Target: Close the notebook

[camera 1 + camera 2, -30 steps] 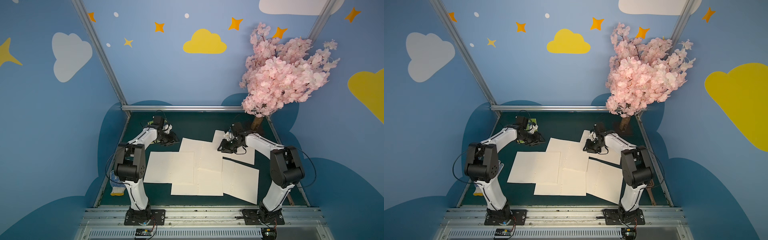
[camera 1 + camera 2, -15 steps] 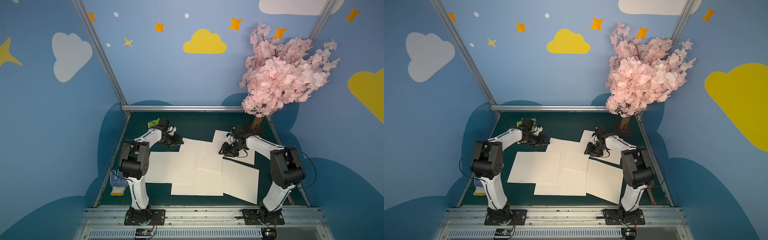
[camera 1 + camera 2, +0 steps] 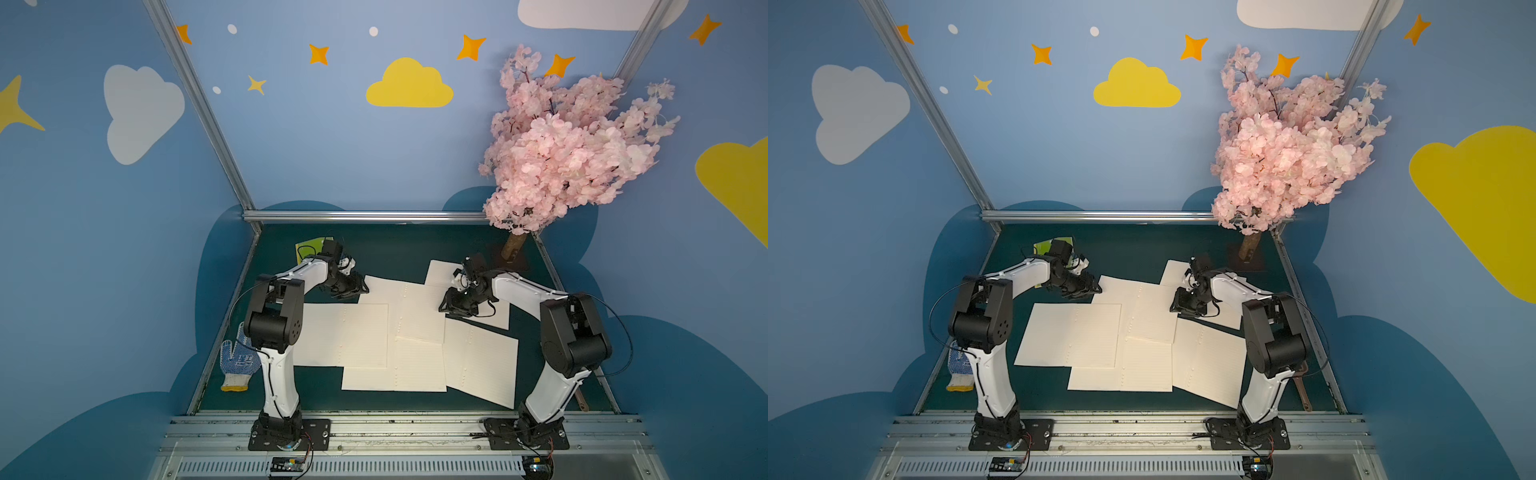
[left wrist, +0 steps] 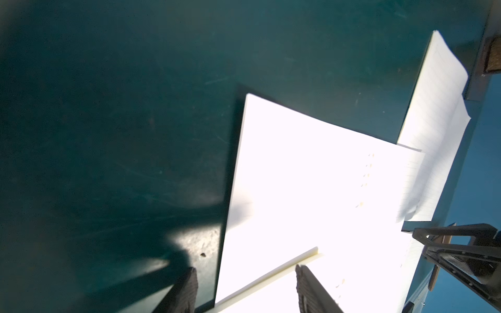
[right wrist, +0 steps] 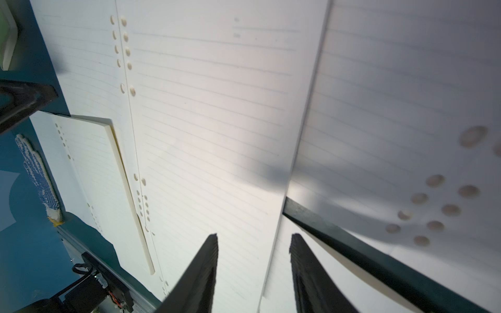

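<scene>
Several open notebooks with white lined pages lie overlapping on the dark green table (image 3: 395,249). The far middle notebook (image 3: 415,311) (image 3: 1150,311) lies between my two grippers. My left gripper (image 3: 360,289) (image 3: 1096,288) is at its far left corner. In the left wrist view it (image 4: 245,271) is open, with the page edge (image 4: 230,216) between the fingers. My right gripper (image 3: 444,307) (image 3: 1173,308) is at that notebook's right edge. In the right wrist view it (image 5: 254,236) is open astride the page edge (image 5: 282,216). Neither holds anything.
A blue-dotted work glove (image 3: 237,361) lies at the front left. A green card (image 3: 309,248) is behind the left arm. A pink blossom tree (image 3: 561,153) stands on its base (image 3: 513,253) at the back right. A brown stick (image 3: 579,400) lies by the right arm's foot.
My left gripper has moved right, up to the far notebook's left corner. My right gripper has shifted slightly along its right edge. Both jaws have opened a little wider.
</scene>
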`<state>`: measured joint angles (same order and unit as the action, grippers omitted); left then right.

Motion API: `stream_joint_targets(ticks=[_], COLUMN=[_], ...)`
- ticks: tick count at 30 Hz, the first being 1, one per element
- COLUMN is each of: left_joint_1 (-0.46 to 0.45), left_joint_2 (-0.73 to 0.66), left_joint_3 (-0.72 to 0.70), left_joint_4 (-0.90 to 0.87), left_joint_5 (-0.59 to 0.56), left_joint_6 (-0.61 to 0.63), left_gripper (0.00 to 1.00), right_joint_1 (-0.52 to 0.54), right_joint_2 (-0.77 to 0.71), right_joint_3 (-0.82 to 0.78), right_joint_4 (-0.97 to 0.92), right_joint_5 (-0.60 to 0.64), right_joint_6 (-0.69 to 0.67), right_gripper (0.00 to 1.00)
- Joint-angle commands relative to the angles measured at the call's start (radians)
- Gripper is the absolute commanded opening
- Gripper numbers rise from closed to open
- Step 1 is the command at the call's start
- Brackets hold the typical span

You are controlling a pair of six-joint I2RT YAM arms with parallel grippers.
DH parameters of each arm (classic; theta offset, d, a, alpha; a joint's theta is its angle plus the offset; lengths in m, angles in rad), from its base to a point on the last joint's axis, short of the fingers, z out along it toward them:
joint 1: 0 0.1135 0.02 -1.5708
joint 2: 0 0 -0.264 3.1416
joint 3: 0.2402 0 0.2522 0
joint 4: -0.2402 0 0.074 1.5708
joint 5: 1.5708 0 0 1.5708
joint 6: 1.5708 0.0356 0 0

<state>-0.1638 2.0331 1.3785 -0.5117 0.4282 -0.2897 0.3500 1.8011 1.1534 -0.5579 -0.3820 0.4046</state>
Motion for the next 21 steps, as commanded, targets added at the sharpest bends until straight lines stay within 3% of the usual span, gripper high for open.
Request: stream_joint_targets(ticks=[1,21], left_joint_1=[-0.002,-0.006], left_joint_2=[0.014,0.064], left_joint_3=[0.030,0.066], left_joint_4=[-0.002,-0.015], left_joint_5=[0.000,0.011], left_joint_6=[0.017,0.029], left_gripper=[0.61,0.60], right_joint_1=[-0.005,-0.002], right_joint_2=[-0.024,-0.005], right_joint_3=[-0.009,-0.028], right_joint_4=[-0.010,0.014], right_joint_5=[0.005,-0.007], right_joint_6=[-0.007,0.004], right_gripper=[0.45,0.40])
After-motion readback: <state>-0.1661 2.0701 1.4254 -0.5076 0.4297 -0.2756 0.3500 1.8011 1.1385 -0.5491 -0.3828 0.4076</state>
